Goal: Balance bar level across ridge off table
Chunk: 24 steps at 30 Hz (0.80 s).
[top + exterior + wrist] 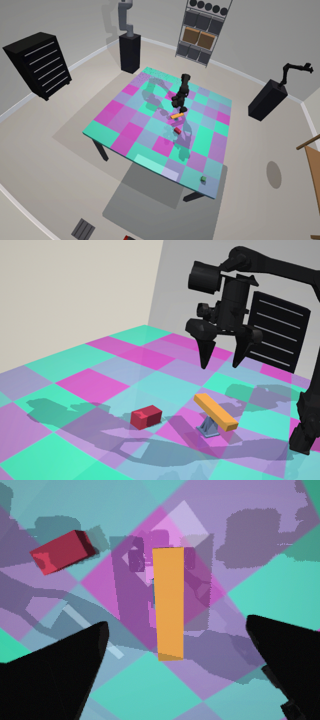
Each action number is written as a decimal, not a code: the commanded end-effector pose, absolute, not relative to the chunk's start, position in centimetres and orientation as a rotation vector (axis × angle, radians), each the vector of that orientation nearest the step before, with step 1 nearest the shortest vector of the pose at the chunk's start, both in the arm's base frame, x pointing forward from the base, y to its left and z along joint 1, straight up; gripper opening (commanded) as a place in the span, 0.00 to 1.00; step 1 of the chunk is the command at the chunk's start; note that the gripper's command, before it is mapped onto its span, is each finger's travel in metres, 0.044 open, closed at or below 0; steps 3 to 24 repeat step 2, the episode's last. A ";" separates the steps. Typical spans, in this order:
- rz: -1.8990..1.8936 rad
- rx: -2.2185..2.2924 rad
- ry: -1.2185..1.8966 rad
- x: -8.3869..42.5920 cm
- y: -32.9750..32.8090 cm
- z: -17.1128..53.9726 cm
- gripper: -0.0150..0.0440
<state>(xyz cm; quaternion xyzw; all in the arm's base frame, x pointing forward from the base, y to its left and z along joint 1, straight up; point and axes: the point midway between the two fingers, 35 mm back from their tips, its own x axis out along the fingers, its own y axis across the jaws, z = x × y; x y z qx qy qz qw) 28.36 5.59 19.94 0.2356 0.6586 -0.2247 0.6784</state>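
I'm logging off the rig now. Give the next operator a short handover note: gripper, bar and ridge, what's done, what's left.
Gripper: open, empty, hanging above the bar, clear of it.
Orange bar: lies across the grey ridge, both ends off the table, no contact with the fingers.
Red block: on the table beside the ridge, apart from it.
Done: bar placed and released.
Left: confirm it sits level; the exterior view cannot settle that.
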 end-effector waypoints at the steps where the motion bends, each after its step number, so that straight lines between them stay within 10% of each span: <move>1: -0.505 0.530 1.480 28.3 5.6 20.0 1.00; 24: -0.505 0.530 1.480 28.3 5.6 20.0 1.00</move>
